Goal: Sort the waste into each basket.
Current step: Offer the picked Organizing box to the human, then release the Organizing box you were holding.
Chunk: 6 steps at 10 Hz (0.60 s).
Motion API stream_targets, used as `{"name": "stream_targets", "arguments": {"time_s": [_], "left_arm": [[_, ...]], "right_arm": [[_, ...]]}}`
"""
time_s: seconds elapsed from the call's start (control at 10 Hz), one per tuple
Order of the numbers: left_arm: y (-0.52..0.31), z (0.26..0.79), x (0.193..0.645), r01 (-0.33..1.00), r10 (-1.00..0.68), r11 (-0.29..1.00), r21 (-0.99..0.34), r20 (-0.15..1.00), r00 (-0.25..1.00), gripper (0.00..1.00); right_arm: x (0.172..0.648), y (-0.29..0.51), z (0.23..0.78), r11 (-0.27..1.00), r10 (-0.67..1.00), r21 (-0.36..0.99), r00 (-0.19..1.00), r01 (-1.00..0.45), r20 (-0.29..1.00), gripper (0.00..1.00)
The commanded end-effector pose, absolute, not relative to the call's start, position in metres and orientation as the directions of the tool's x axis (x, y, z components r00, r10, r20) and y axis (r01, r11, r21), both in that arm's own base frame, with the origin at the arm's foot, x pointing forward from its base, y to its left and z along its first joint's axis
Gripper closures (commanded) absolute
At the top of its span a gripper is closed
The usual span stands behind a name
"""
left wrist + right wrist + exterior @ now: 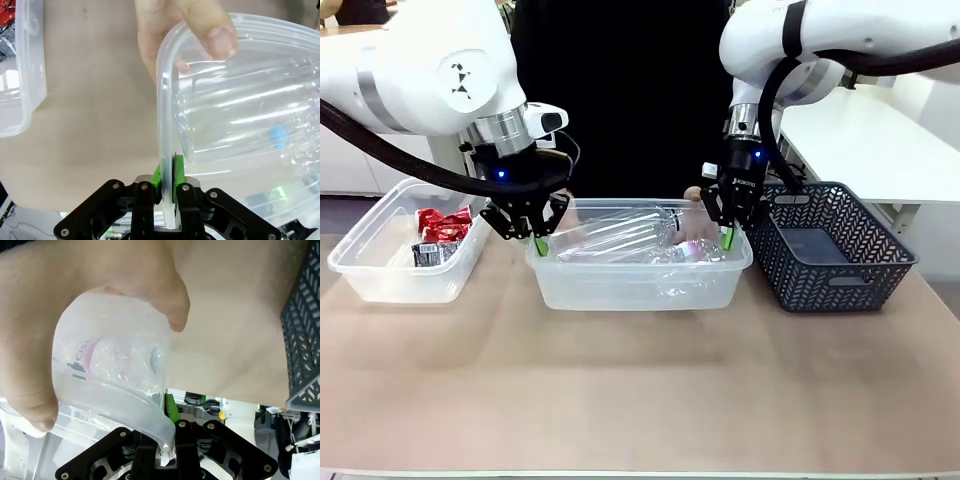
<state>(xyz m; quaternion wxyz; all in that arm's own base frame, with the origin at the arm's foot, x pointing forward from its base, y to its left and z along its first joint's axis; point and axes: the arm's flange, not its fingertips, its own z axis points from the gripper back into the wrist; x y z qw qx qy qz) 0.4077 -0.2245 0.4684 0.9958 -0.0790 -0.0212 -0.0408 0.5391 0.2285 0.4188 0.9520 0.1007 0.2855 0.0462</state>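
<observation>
**Both claws clamped on the middle tub's rim**

Beige desk (640, 390) carried two of three containers in the front view: a clear tub (405, 262) at left with red-black packets (442, 236), a clear middle tub (640, 275) of clear bottles (620, 235) held above the desk, and a dark lattice basket (835, 250) at right. The left claw (538, 240) pinched the middle tub's left end, the right claw (727, 236) its right end.

From the left wrist, green pads (177, 172) were closed on the rim, a person's hand (185, 35) gripping the far edge.

From the right wrist, the claw (167, 432) was closed on the rim beside a hand (85, 295) holding the tub's corner.
</observation>
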Motion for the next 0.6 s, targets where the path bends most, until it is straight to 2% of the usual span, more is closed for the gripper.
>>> {"name": "stream_targets", "arguments": {"time_s": [0.0, 0.5], "left_arm": [[-0.2284, 0.4771, 0.3987, 0.089, -0.078, 0.983, -0.163, 0.068, 0.995, 0.94], [-0.2284, 0.4771, 0.3987, 0.089, -0.078, 0.983, -0.163, 0.068, 0.995, 0.94]], "right_arm": [[0.5369, 0.2278, 0.4210, 0.977, 0.146, 0.210, 0.836, -0.038, -0.529, 0.96], [0.5369, 0.2278, 0.4210, 0.977, 0.146, 0.210, 0.836, -0.038, -0.529, 0.96]]}}
